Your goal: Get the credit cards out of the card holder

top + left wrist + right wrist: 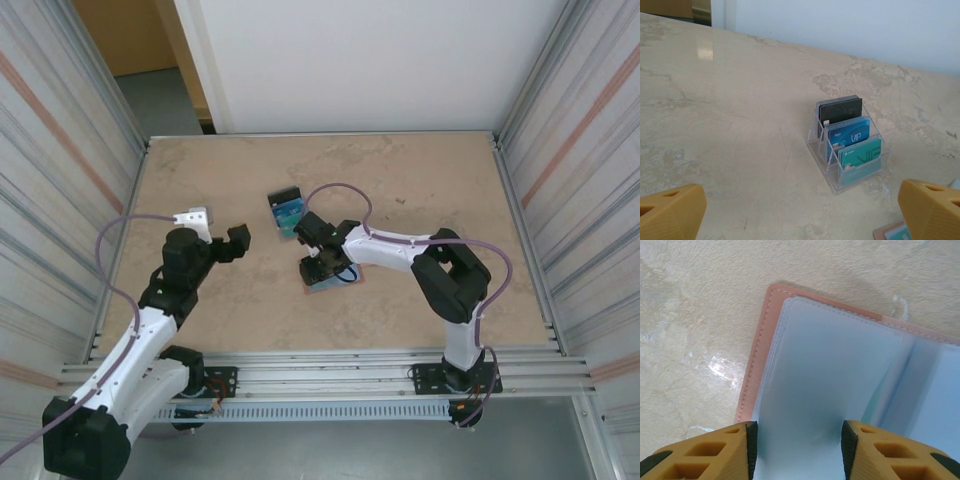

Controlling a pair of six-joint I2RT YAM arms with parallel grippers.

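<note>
Toward the left edge of the beige stone-look table (450, 190), our left gripper (215, 230) is hanging wide open. At centre, a clear tiered plastic stand (822, 147) is carrying black, blue and teal cards (852, 136). Nearer the front edge, our right gripper (797, 440) is standing parted over the open salmon-pink card holder (752, 370), clamping nothing. Bare surface is stretching rightward.

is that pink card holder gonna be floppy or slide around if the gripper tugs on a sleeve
Probably floppy: the card holder lies open with thin, translucent sleeves that look soft. Likely light, and flat on the smooth table, so a tug may drag it along unless pinned.
</note>
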